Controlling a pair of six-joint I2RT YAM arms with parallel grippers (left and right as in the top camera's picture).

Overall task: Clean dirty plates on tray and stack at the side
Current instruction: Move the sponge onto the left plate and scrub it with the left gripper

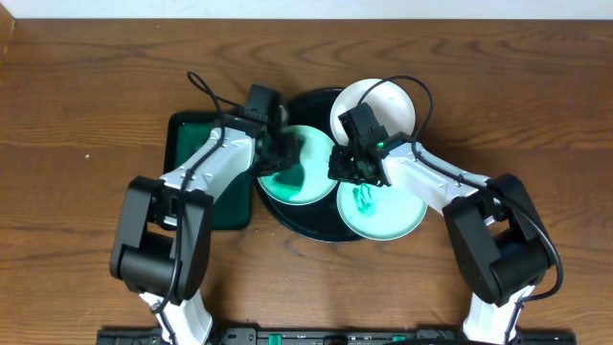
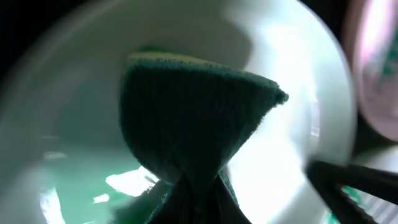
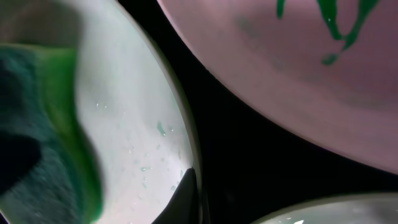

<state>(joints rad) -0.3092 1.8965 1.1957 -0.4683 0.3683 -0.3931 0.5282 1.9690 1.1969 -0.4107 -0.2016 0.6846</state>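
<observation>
1. Pictured at centre of a brown wood-grain tabletop [image 1: 96, 96]: a glossy round black tray [image 1: 311, 227] with a low raised rim, carrying three small shallow round plates.
2. On the tray's left, a pale mint-green plate [image 1: 305, 192], wet and streaked with thinned green. At front right, a second mint plate [image 1: 397, 218] marked with a green paint smear [image 1: 364, 199] and overhanging the tray's rim. At rear right, a smooth white plate [image 1: 388, 96], also reaching past the rim.
3. Set against the left mint plate, a coarse dark green scouring sponge [image 2: 193, 112] with a yellow backing edge, pinched tight in the closed left gripper [image 2: 199, 190].
4. Closed too, the right gripper [image 1: 347, 168], with a dark fingertip [image 3: 186, 190] at that same plate's right rim; unclear whether the rim is actually pinched.
5. Crowded at the tray's middle: all three plates nearly touching, both grippers close together above them.
6. Just left of the black tray, partly beneath the left arm, a matte dark green rectangular tray [image 1: 192, 144]; wood grain showing broadly to the left, right and rear.
</observation>
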